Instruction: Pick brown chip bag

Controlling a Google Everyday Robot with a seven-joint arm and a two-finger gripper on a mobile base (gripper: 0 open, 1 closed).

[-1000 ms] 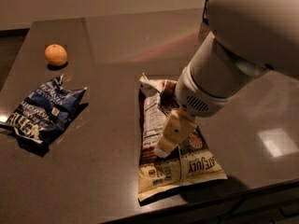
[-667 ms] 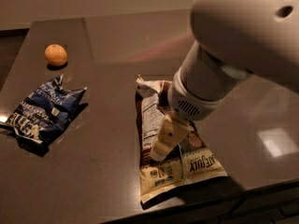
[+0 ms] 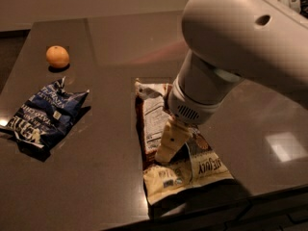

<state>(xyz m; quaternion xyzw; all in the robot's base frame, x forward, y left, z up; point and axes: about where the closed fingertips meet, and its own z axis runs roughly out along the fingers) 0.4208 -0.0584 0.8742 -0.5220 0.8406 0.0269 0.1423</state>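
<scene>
The brown chip bag [image 3: 159, 129] lies flat on the dark table [image 3: 106, 47], long axis running front to back, its cream end with "LATE JULY" lettering nearest the front edge and its white nutrition label facing up. My gripper [image 3: 168, 148] hangs under the big white arm [image 3: 231, 52], right over the middle of the bag, with one cream finger [image 3: 171, 141] reaching down onto the bag's surface. The arm hides the bag's right side and the rest of the gripper.
A smaller dark blue bag [image 3: 45, 114] with white lettering lies crumpled at the left. An orange [image 3: 57, 57] sits at the back left. The table's front edge runs just below the brown bag.
The arm has swung left and forward and now fills more of the view. The gripper has moved slightly left along the brown bag. The brown bag's back end has shifted slightly left; the blue bag and orange have not moved.
</scene>
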